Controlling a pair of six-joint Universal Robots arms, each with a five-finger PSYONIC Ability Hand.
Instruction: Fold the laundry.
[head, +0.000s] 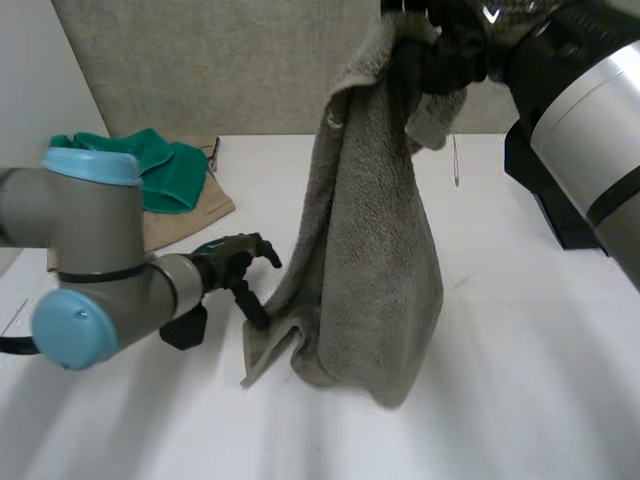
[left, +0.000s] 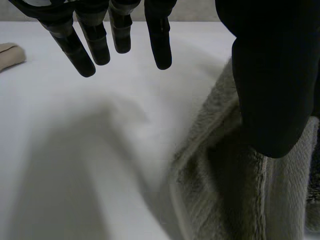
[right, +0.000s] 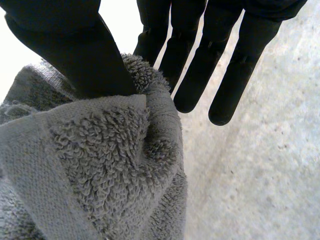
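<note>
A grey terry towel (head: 370, 260) hangs from my right hand (head: 450, 45), which is raised high at the back of the table. Its lower end is bunched on the table. In the right wrist view the towel's top (right: 100, 170) is pinched between the thumb (right: 75, 50) and the straight fingers (right: 225, 60). My left hand (head: 232, 262) is low over the table at the towel's lower left edge, open, with fingers (left: 95, 40) straight. The thumb (left: 270, 90) hovers over the towel's edge (left: 220, 200); whether it touches the cloth I cannot tell.
A green cloth (head: 160, 170) lies on a tan cloth (head: 195, 210) at the back left of the white table (head: 520, 380). A tip of the tan cloth (left: 10, 54) lies beyond my left fingertips. A black block (head: 560, 210) stands at the right edge.
</note>
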